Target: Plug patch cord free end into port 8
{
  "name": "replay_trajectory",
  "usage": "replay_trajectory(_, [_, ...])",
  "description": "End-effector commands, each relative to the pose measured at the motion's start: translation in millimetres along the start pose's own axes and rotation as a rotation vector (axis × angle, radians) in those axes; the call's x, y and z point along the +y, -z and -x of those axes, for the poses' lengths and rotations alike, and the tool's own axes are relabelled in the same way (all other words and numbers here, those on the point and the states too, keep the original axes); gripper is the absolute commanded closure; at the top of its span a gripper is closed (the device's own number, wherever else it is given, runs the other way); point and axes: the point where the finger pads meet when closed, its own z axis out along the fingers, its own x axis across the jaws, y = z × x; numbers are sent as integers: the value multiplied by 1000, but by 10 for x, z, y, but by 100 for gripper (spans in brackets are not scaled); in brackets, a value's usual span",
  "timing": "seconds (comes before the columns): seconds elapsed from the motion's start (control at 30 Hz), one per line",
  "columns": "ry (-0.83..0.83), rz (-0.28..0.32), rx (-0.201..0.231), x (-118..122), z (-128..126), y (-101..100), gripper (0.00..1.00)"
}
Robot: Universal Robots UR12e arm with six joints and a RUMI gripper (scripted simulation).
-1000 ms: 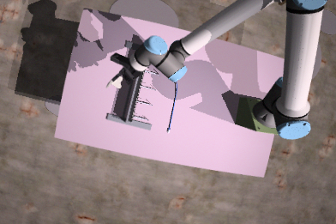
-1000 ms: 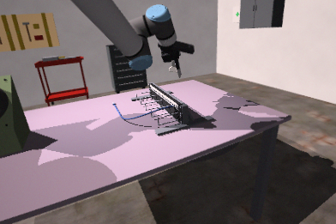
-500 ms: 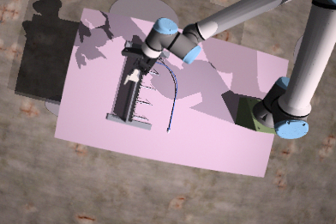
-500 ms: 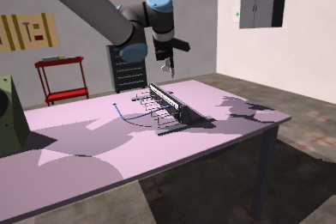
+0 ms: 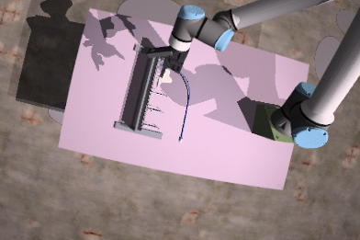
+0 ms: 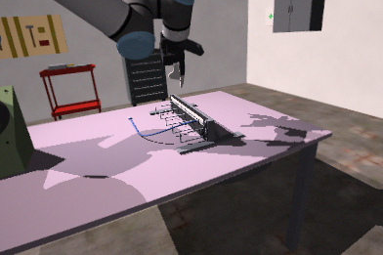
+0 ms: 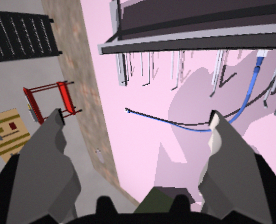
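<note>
The rack (image 5: 146,90) (image 6: 190,113) (image 7: 189,46) stands level on its feet on the table. The blue patch cord (image 5: 188,98) (image 6: 147,135) (image 7: 199,130) has one end in the rack, near the end closest to the exterior camera. It arcs out from the rack's front. Its free plug (image 5: 180,140) (image 6: 130,118) (image 7: 128,110) is out in front, toward the rack's other end; its latch is too small to make out. My gripper (image 5: 166,72) (image 6: 178,81) (image 7: 137,110) is wide open and empty, high above the cord side of the rack. Port numbers cannot be read.
Thin wire cable supports (image 6: 182,137) (image 7: 216,75) stick out from the rack's front, close to the cord. The green arm base (image 5: 264,119) (image 6: 14,129) stands at the opposite side of the table. A red cart (image 6: 70,70) (image 7: 65,100) stands beyond the table.
</note>
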Motion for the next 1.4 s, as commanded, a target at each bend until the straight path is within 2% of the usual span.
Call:
replay_trajectory(0.0, [78, 119, -40, 626, -33, 254, 0])
replay_trajectory(0.03, [78, 119, -40, 626, -33, 254, 0])
replay_trajectory(0.07, [96, 143, -52, 775, -35, 330, 0])
replay_trajectory(0.17, [116, 165, -61, 913, -31, 385, 0])
replay_trajectory(0.3, [343, 213, 22, 985, 124, -282, 0])
replay_trajectory(0.37, [343, 213, 22, 985, 124, -282, 0])
replay_trajectory(0.47, [488, 245, 75, 1072, 229, -721, 0])
replay_trajectory(0.5, [508, 252, 81, 1072, 229, -721, 0])
replay_trajectory(0.57, [594, 273, 111, 1143, 297, -990, 0])
replay_trajectory(0.6, [611, 278, 117, 1143, 297, -990, 0])
replay_trajectory(0.7, [735, 313, 160, 1265, 394, -1357, 0])
replay_trajectory(0.73, [759, 317, 170, 1265, 394, -1357, 0])
replay_trajectory(0.8, [841, 342, 197, 1354, 454, -1577, 0])
replay_trajectory(0.83, [853, 344, 202, 1354, 454, -1577, 0])
replay_trajectory(0.87, [897, 357, 218, 1399, 482, -1679, 0])
replay_trajectory(0.93, [897, 357, 218, 1399, 482, -1679, 0])
replay_trajectory(1.13, [1139, 435, 304, 1679, 624, -2196, 0])
replay_trajectory(1.17, [1139, 435, 304, 1679, 624, -2196, 0])
replay_trajectory(1.37, [1333, 507, 376, 1940, 721, -2560, 0])
